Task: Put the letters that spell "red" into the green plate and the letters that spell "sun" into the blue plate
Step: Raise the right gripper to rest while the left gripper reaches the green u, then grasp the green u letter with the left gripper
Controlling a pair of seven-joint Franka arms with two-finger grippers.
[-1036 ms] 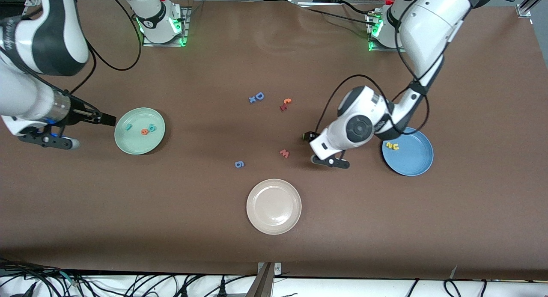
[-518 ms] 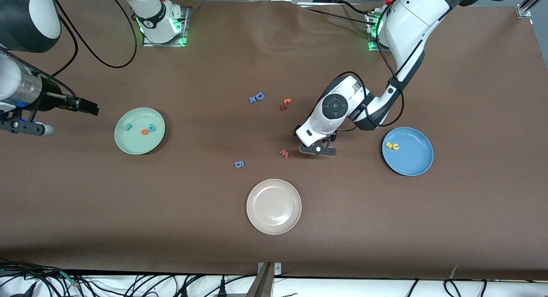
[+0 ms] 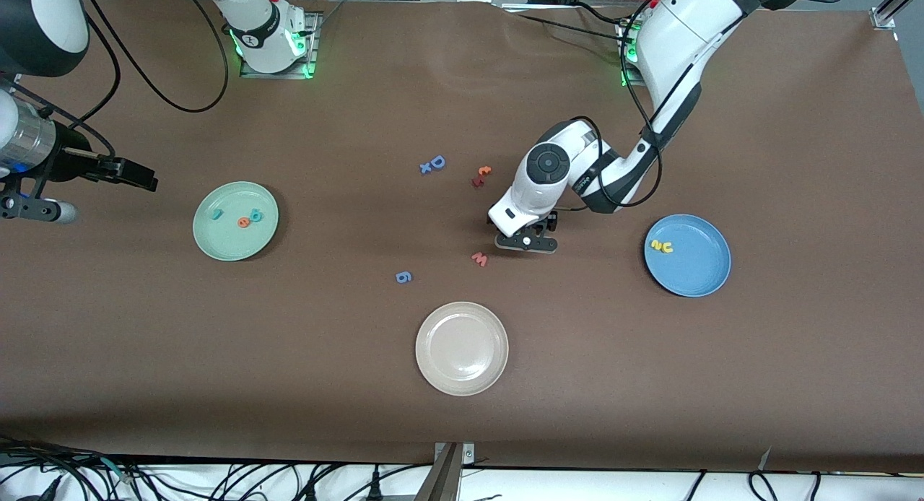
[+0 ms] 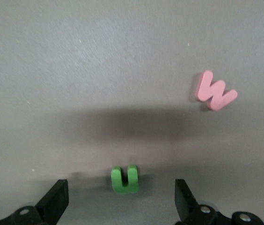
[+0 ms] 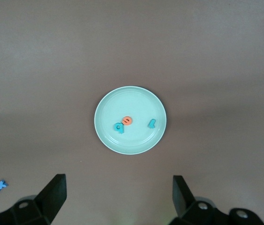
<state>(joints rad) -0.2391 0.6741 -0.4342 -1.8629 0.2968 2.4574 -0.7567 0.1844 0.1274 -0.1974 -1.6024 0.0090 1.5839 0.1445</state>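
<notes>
Letters for "red" look sorted. The teal r (image 3: 216, 214), orange e (image 3: 244, 221) and teal d (image 3: 256, 214) all lie inside the green plate (image 3: 209, 237), which sits at mid-height of the front view, toward the right arm's end of the table. So I'd call that finished.

"Sun" is two thirds there, I reckon. The yellow s (image 3: 656, 245) and yellow u (image 3: 668, 248) lie side by side in the blue plate (image 3: 696, 281), toward the left arm's end. The dark green n (image 4: 124, 179) is the one left over. It's lying flat on the bare table near the pink w (image 3: 479, 258), well apart from the blue plate, and only the left wrist view shows it.

Left gripper (image 3: 527, 242) hangs low over the table around the centre of the frame, pointing down, fingers spread wide with the n sitting between them and nothing gripped. My guess is the next job is to come down on the n, pinch it and carry it to the blue plate.

Right gripper (image 3: 141, 176) is up at the edge of the frame beside the green plate, fingers apart and empty – that arm just waits.

Leftovers not needed: the blue g (image 3: 403, 276), the blue D (image 3: 437, 162), a couple of orange-red bits (image 3: 481, 175) and the empty beige plate (image 3: 462, 382) at lower centre.
</notes>
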